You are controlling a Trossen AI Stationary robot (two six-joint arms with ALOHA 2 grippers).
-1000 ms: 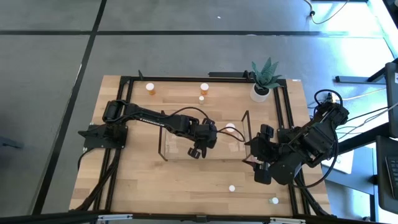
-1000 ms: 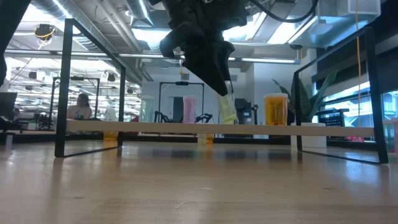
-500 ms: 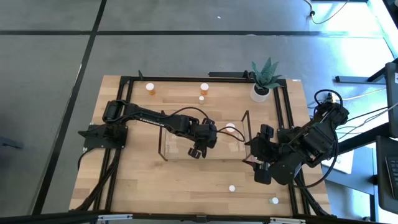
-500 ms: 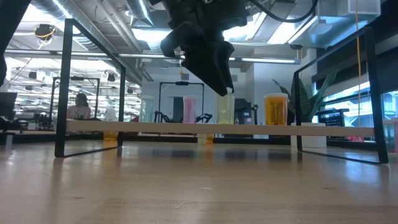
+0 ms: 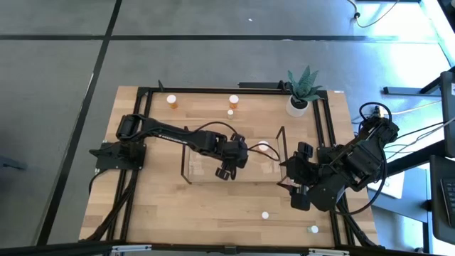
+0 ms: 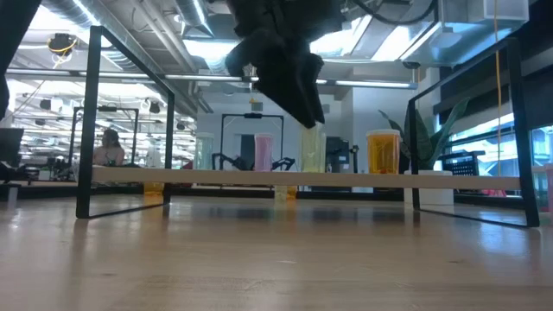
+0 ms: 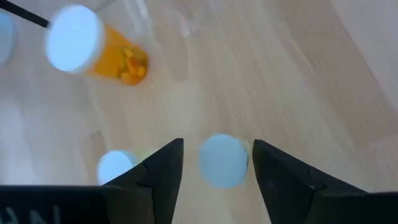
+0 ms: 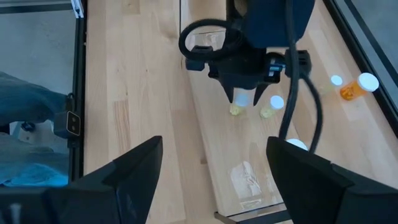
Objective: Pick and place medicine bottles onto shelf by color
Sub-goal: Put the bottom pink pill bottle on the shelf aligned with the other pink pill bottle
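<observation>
Both left fingers apparently flank, untouching, a greenish bottle.

Five bottles on one shelf, one plant.

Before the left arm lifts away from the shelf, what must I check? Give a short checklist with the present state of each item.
1. Left gripper open around the bottle cap: ok, gaps show on both sides.
2. Greenish bottle upright on the shelf: ok.
3. Bottle free of the fingers: cannot tell from the low view.
4. Neighbour pinkish bottle standing: ok.
5. Right gripper clear of the left arm: ok, it waits at the shelf's right end, open.
</observation>
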